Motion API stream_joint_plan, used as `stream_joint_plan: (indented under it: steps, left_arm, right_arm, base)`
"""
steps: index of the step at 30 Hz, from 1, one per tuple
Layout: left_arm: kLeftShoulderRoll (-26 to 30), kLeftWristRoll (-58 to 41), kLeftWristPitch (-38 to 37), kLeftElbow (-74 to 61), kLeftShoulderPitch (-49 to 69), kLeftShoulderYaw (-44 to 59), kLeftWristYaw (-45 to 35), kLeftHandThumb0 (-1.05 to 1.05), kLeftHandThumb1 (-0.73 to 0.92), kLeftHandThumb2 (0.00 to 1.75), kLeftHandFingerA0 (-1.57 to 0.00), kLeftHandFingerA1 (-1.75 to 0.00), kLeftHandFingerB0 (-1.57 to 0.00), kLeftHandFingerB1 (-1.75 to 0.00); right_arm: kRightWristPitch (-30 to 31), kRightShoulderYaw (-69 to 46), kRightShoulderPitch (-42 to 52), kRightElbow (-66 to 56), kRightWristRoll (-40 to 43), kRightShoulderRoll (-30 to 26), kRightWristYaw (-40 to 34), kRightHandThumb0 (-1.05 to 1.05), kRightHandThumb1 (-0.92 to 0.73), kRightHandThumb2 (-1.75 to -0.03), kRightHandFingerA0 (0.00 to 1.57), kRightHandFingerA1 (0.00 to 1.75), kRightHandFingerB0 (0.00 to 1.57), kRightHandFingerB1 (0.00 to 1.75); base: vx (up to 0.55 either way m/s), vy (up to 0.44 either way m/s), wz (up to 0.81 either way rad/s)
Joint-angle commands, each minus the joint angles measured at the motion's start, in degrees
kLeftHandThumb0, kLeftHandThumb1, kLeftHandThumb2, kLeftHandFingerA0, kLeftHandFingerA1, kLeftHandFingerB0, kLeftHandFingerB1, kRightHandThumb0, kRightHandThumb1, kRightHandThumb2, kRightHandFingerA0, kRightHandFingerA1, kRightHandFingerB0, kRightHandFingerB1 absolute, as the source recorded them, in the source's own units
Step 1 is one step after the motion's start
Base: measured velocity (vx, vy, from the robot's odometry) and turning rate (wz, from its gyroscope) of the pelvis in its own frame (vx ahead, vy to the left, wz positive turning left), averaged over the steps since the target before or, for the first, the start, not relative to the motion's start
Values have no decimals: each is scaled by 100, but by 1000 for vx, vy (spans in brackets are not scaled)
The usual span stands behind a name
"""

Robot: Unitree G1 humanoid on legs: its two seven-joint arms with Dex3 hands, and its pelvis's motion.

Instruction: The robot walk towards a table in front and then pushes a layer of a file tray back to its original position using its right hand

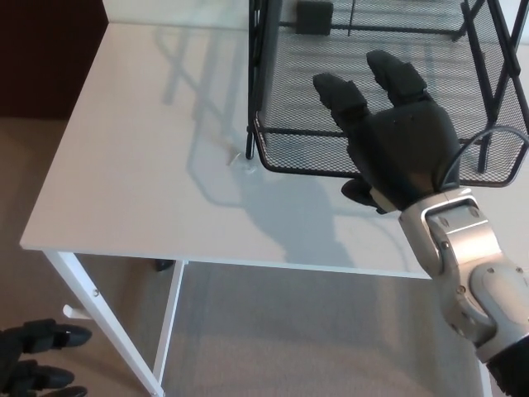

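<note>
Right hand: we see the right hand point(401, 157) reaching out over the front rim of the tray layer point(306, 124), fingers point(339, 95) spread and stretched forward, grasping nothing. The palm sits against the front lip, which we judge is how a push is delivered: a flat, wide contact rather than a grip.

Tray layer: a black mesh drawer directly under and ahead of the hand; its front edge runs across just below the knuckles and sticks out past the upright posts toward us.

File tray frame: the frame point(254, 74) stands beyond the fingertips and to their left, its posts rising at the back. The layer juts from it, so we judge the push unfinished.

Table: the white table point(140, 157) spreads out to the left of the hand and under it; its near edge lies just behind the wrist, leaving room for the forearm to come over.

Left hand: the left hand point(37, 360) hangs low, far left of and well behind the working hand, below table height, fingers loosely curled on nothing. We take it as idle, kept clear of the job.

Next need: a straight shove away from us, along the rails, so the mesh does not skew.

Risk: the whole frame may slide on the smooth top.
</note>
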Motion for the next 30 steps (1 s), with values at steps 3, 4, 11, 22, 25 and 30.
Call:
stream_joint_plan:
  steps: [3,4,11,22,25,30]
  left_arm:
    - [111,15,104,1,-53,42,-60,-45,39,65,-55,-46,-45,-43]
    - [106,9,87,3,-50,48,-58,-46,38,65,-56,-46,-45,-43]
    - [116,24,63,-8,-31,40,-64,-45,38,65,-55,-46,-44,-43]
    - [95,2,47,5,-37,68,-117,-45,39,65,-54,-46,-44,-42]
    - [105,43,36,19,-43,62,-95,-46,39,65,-55,-46,-44,-43]
    - [131,70,39,58,-83,62,-109,-45,39,65,-55,-46,-44,-42]
  right_arm:
    - [339,135,-291,289,-18,35,-58,-50,-36,-74,1,20,5,28]
    - [344,148,-307,313,21,37,-72,-49,-36,-74,0,20,4,29]
    - [392,257,-216,180,74,32,-62,-48,-36,-73,0,21,4,29]
    - [382,435,338,-703,56,-112,33,-60,-38,-72,0,7,5,20]
    - [268,460,548,-1036,100,-161,-12,-63,-40,-76,0,11,6,22]
    - [1,479,1088,-2040,162,-329,-20,-69,-43,-79,0,8,2,16]
  base:
    - [0,0,0]
    - [0,0,0]
    - [0,0,0]
    - [0,0,0]
    - [0,0,0]
    - [0,0,0]
